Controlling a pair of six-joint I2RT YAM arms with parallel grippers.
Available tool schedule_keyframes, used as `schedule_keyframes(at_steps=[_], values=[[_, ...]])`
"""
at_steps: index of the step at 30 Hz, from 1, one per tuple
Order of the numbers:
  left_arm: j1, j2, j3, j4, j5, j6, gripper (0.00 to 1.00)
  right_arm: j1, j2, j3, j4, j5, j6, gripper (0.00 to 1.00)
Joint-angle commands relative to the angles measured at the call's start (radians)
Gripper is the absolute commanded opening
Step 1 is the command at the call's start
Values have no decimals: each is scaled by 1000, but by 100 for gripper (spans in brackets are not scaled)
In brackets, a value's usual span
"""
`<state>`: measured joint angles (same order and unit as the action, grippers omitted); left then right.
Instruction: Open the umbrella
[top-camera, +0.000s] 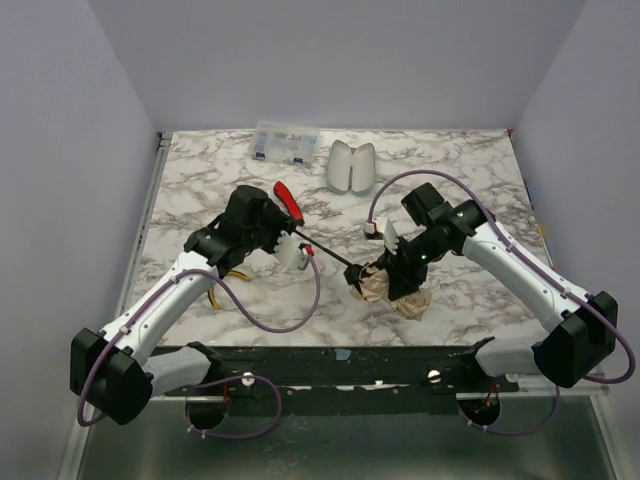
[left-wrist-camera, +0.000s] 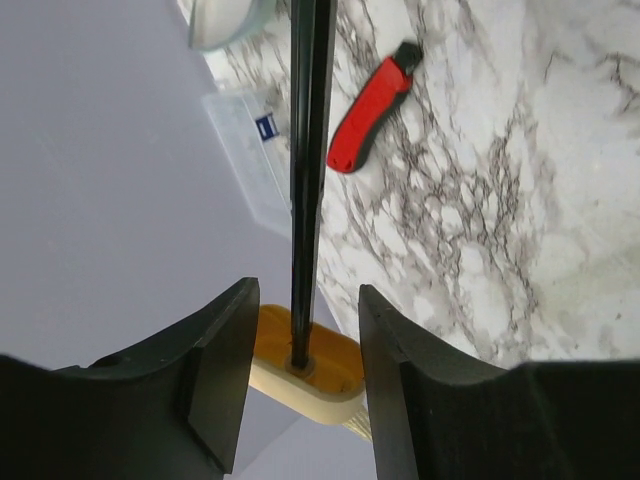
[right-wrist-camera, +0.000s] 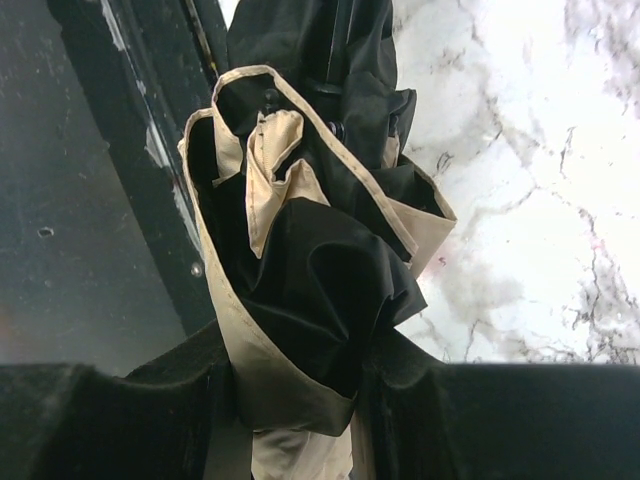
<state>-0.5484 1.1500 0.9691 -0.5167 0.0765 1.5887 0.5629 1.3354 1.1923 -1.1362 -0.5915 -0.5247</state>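
Note:
The umbrella is held above the middle of the marble table (top-camera: 200, 180). Its thin black shaft (top-camera: 335, 256) runs from the beige knob handle (top-camera: 296, 256) on the left to the bunched tan-beige canopy (top-camera: 378, 290) on the right. My left gripper (top-camera: 288, 248) is shut on the handle. In the left wrist view the handle (left-wrist-camera: 318, 368) sits between the fingers (left-wrist-camera: 222, 375) and the shaft (left-wrist-camera: 310, 150) points away. My right gripper (top-camera: 397, 272) is shut on the canopy; its wrist view shows folded tan and black fabric (right-wrist-camera: 300, 270) pinched between the pads (right-wrist-camera: 400, 380). The canopy is folded.
The pale mint-green case lies open at the back centre. A clear plastic box (top-camera: 286, 142) lies at the back edge. The red utility knife lies behind the left gripper and shows in the left wrist view (left-wrist-camera: 370, 112). Yellow-handled pliers (top-camera: 238, 275) lie under the left arm.

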Motion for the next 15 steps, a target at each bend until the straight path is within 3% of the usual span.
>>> schedule_keyframes(at_steps=[1,15], values=[[93,-17,-16,17,-43,74,45,8,-7,-15,-110,-6,-89,1],[335,-1,-84,57,-11,181,45,8,-79,-95,-218,46,-189,1]])
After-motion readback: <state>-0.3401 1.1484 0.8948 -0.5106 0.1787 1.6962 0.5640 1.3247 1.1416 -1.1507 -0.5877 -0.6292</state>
